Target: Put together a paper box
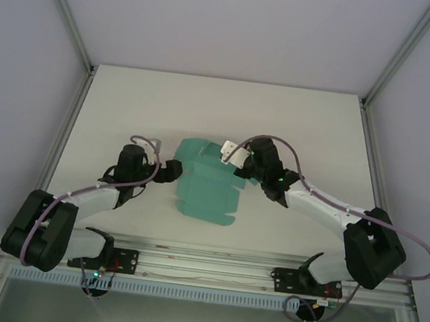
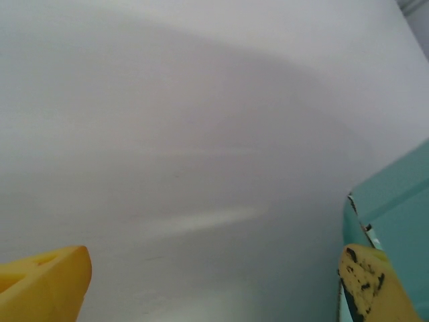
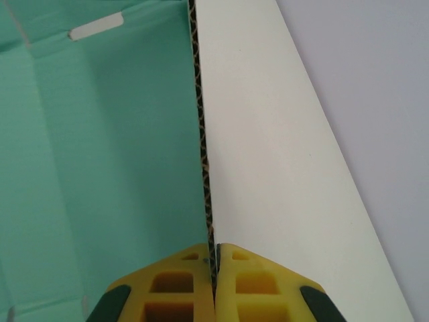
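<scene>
1. The paper box (image 1: 208, 185) lies in the middle of the table (image 1: 128, 103) in the overhead view, between the two arms; it is a teal card sheet only partly folded, not a closed box; most of it looks flat on the surface, while its upper right part is lifted.
2. The right gripper (image 3: 214, 253) is clamped shut on a raised panel (image 3: 248, 168) of the card; in its wrist view the corrugated edge runs straight up the frame from between the yellow pads, with the teal face on the left and the white table top on the right; pinching the panel by its edge likely serves to stand it up along its crease.
3. The left gripper (image 2: 208, 295) is spread wide and holds nothing; its yellow fingers (image 2: 40, 282) sit in the lower corners of its wrist view with bare table between them; a teal edge of the card rises at the lower right, by the right-hand finger, and I cannot tell whether they touch.
4. Overhead, the left gripper sits at the sheet's left edge, centre-left of the frame; that spot probably lets it brace the card, or take the near flap, so the sheet does not slide while the right arm folds.
5. The thin card may bow or slip under a one-sided pull; a hold on the left side seems needed before folding further.
</scene>
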Motion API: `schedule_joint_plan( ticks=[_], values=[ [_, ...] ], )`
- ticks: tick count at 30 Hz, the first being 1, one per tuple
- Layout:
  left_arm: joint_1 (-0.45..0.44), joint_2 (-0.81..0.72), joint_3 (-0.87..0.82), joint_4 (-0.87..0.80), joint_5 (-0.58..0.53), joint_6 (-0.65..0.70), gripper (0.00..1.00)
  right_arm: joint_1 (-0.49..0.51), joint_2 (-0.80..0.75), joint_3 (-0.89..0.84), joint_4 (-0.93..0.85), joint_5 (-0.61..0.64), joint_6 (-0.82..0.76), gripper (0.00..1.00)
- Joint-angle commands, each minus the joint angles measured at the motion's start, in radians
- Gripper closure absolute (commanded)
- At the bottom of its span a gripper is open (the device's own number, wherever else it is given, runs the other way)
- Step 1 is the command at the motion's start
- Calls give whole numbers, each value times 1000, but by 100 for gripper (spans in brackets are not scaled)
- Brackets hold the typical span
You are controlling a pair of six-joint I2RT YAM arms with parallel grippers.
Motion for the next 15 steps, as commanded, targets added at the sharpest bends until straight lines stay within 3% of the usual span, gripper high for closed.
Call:
schedule_joint_plan(
  ticks=[1, 8, 13, 15],
  values=[
    [-50, 18, 9, 87, 64, 35, 5, 15, -16, 31, 17, -60, 44, 98],
    [-70, 88, 57, 125, 64, 16, 8, 16, -8, 46, -5, -75, 64, 97],
    [-72, 37, 65, 59, -53, 4, 8, 13, 1, 60, -39, -62, 58, 97],
    [-71, -31, 53, 7, -143, -15, 2, 10, 6, 65, -45, -44, 58, 97]
  ],
)
